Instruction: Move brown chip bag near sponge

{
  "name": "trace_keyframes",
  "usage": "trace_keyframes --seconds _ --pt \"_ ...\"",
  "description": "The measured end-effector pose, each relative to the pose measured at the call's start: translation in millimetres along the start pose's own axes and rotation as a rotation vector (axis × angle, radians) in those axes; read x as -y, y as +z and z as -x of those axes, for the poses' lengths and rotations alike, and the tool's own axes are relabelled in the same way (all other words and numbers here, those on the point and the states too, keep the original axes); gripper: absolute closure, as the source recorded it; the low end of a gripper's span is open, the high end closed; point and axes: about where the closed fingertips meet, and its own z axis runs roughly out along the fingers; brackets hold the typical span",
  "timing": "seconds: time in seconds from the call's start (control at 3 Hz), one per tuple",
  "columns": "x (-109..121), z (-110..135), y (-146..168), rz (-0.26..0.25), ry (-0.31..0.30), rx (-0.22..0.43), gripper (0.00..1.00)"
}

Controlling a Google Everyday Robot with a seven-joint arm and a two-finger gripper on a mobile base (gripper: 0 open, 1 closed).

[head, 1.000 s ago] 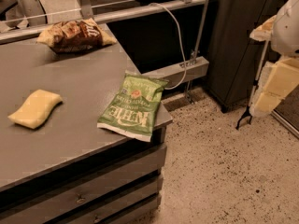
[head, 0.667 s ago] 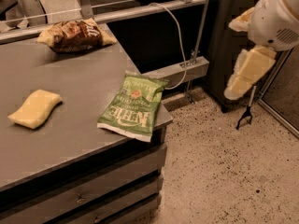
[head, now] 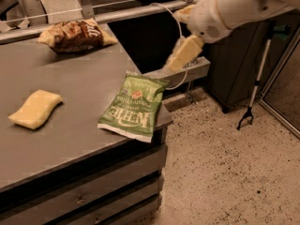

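Hovering at one o'clock off the table edge, pale yellow gripper (head: 185,54) on white arm (head: 234,6), open or closed cannot be told, crinkly dark brown chip bag (head: 75,34) at eleven o'clock on grey metal table (head: 79,78), lettering unreadable, wavy pale yellow sponge (head: 35,108) at nine o'clock, well apart, flat green chip bag (head: 133,107) at centre, white lettering seemingly "KETTLE"

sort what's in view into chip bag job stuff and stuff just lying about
For the job: brown chip bag, far end of the counter; sponge, near left; gripper, in the air right of the counter.
Lying about: green chip bag, counter's right edge; grabber stick, on the floor.
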Motion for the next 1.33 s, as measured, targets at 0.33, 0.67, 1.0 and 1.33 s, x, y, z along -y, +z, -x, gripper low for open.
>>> trace_keyframes --seconds 0.33,0.67,1.0,1.33 --pt "7 39 51 0.038 0.011 0.182 0.00" --pt "7 44 59 0.049 0.021 0.213 0.00" --pt "7 45 60 0.049 0.020 0.213 0.00" --pt "7 57 65 0.069 -0.023 0.275 0.00"
